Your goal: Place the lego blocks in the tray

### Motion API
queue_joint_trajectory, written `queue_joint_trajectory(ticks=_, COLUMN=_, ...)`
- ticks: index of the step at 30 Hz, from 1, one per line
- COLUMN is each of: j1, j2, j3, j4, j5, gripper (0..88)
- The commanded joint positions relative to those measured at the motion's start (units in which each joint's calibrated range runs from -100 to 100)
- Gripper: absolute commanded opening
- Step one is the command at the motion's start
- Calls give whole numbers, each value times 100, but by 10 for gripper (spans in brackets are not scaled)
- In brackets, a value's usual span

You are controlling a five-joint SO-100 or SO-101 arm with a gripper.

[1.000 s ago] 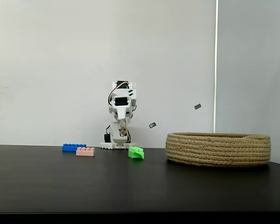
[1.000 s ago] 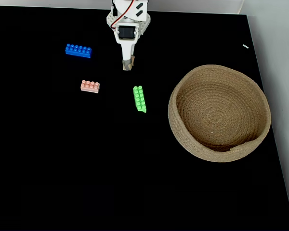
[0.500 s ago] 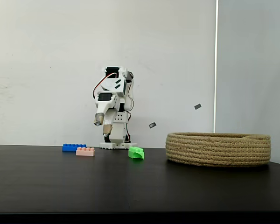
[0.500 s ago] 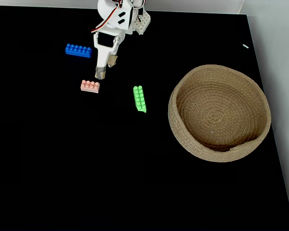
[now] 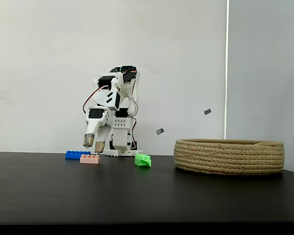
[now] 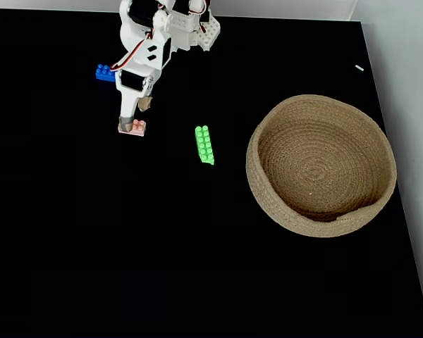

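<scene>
We see the white arm [image 5: 115, 105] bent forward from its base at the back of the black table [image 5: 147, 196], with the gripper [image 5: 94, 145] hanging just above the pink brick [image 5: 89, 159]. In the side-on fixed view its two brown-tipped fingers [image 5: 88, 141] point down with a clear gap between them, so the jaws stand apart and hold nothing. In the fixed view from above, the gripper [image 6: 137, 116] sits over the pink brick [image 6: 135, 132], one fingertip covering part of the brick's top edge; we cannot tell whether it touches the brick.

The blue brick [image 5: 76, 154] lies behind the pink one, near the wall, and from above the arm hides most of it, leaving only its left end [image 6: 103, 72] showing. The green brick [image 6: 204, 145] lies by itself, lengthwise toward the camera, between the pink brick and the basket; in the side-on view [image 5: 143, 160] it sits just left of the basket.

The rope basket [image 6: 375, 153] stands on the right side of the table, well apart from the gripper, and from above its inside holds no bricks. In the side-on view we see its coiled wall [image 5: 229, 156]. All three bricks rest on the table, outside the basket.
</scene>
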Motion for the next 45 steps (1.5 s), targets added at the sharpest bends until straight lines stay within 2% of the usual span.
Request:
queue_joint_trajectory(ticks=1, j1=58, j2=178, j3=-437, j4=-56, j5=83, gripper=278)
queue_joint_trajectory(ticks=13, j1=215, j2=901, j3=-866, j4=-56, j5=205, gripper=254)
queue_joint_trajectory(ticks=19, j1=264, j2=978, j3=-875, j4=-114, j5=347, gripper=214)
queue_joint_trajectory(ticks=25, j1=322, j2=995, j3=-902, j4=-164, j5=337, gripper=223)
queue_joint_trajectory(ticks=28, j1=330, j2=1021, j3=-884, j4=-281, j5=357, gripper=192)
queue_joint_trajectory(ticks=31, j1=305, j2=1055, j3=-857, j4=-397, j5=547, gripper=118)
queue_joint_trajectory(ticks=40, j1=272, j2=1055, j3=-793, j4=-497, j5=664, gripper=4)
queue_joint_trajectory(ticks=45, j1=50, j2=729, j3=-1039, j4=-347, j5=484, gripper=3)
